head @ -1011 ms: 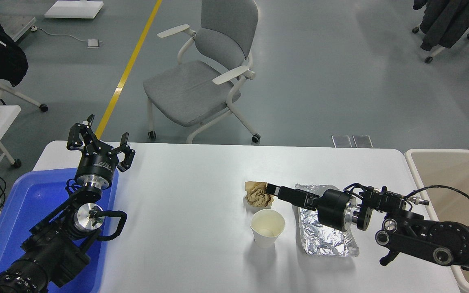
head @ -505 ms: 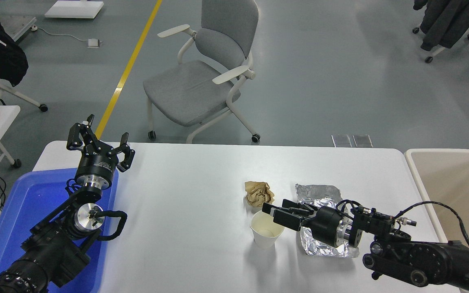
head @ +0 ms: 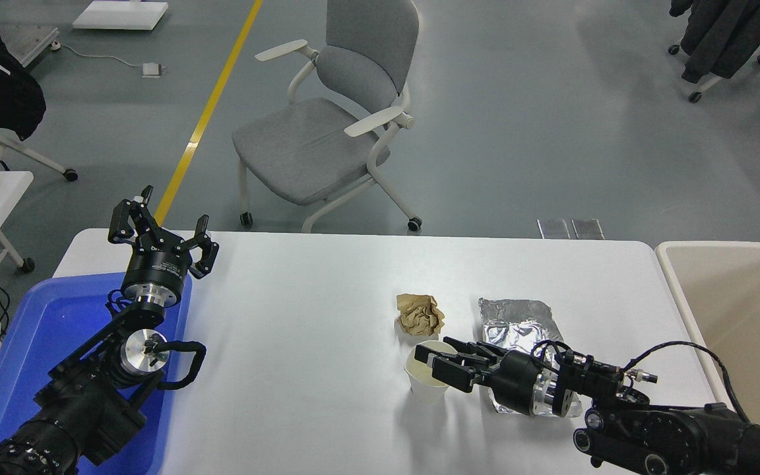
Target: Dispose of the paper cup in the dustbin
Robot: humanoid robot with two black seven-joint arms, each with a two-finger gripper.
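Note:
The white paper cup stands upright on the white table, right of centre near the front. My right gripper reaches in from the lower right and is at the cup's rim. Its jaws are apart, with the fingertips over the cup's right side and opening, covering part of it. I cannot tell whether they touch the cup. The beige dustbin stands off the table's right end, empty as far as I can see. My left gripper is parked open at the left, above the blue tub.
A crumpled brown paper ball lies just behind the cup. A crinkled foil tray lies to the cup's right, partly under my right arm. A blue tub sits at the table's left end. A grey chair stands beyond the table.
My right gripper has dropped and pulled toward the table's front, from beside the brown paper ball down to the cup's rim. The cup and the left arm have not moved.

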